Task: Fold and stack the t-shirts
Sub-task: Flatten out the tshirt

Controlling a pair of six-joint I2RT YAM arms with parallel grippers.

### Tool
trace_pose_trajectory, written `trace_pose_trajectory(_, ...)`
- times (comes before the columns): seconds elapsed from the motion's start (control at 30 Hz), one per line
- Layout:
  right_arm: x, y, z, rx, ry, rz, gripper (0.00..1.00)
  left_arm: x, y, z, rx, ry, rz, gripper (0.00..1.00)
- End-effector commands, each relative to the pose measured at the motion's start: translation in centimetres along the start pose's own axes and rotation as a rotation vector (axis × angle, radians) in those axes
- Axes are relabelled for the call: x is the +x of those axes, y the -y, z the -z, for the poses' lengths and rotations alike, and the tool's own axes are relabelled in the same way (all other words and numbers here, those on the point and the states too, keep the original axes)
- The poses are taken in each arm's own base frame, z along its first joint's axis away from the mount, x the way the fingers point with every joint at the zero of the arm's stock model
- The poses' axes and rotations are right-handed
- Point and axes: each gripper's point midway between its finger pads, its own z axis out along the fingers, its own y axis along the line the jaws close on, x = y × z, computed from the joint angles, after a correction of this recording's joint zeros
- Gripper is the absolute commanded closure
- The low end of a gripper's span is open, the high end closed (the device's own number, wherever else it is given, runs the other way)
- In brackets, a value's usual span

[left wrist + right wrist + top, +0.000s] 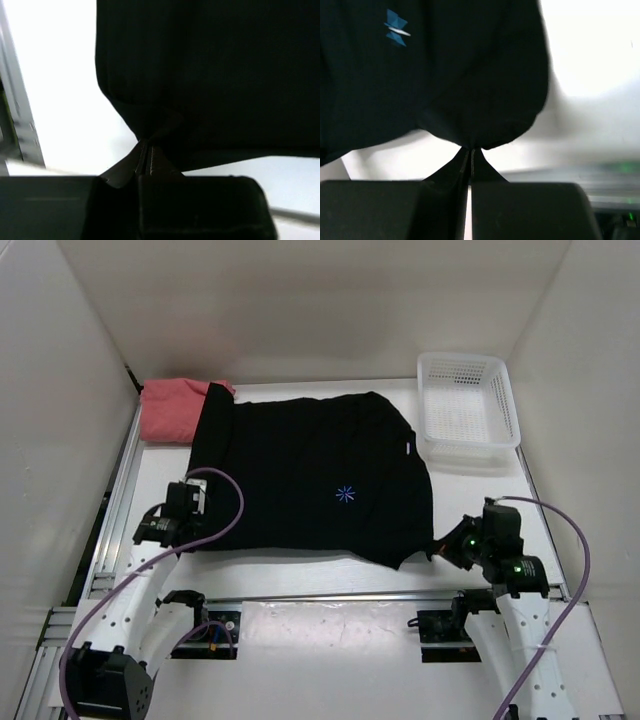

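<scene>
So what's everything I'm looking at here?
black t-shirt: one, black with a small blue star logo, spread flat mid-table
pink t-shirt: one, salmon pink, far left corner, partly under the black one
basket: one, white perforated plastic, far right corner
table: one, white, under everything
cables: two, purple, looping off the arms
arms: two, white, near edge
left fingers: one pair, black, pinching the black t-shirt's near left corner
right fingers: one pair, black, pinching its near right corner
</scene>
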Motion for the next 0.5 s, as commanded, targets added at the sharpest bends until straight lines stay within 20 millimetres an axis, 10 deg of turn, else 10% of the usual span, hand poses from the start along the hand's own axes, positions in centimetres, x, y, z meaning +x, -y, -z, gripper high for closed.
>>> trace_pose_trajectory(0.0, 1.5, 1.1, -0.1, 0.045, -0.060, -0.045, 1.00, 3.1, -1.2, 0.1, -0.065, -0.082, -0.025, 0.90)
trace_pose_trajectory(0.27, -4.4, -1.3, 0.8, 0.117, 0.011, 0.075, 1.00, 3.8, -1.8, 1.3, -0.080, -0.141, -0.046, 0.90)
trace_pose_trajectory(0.47, -8.9, -5.4, -1.7, 0.030, 0.026, 0.114, 1.00, -0.4, -1.7, -0.5, -0.104, -0.038, -0.011, 0.90)
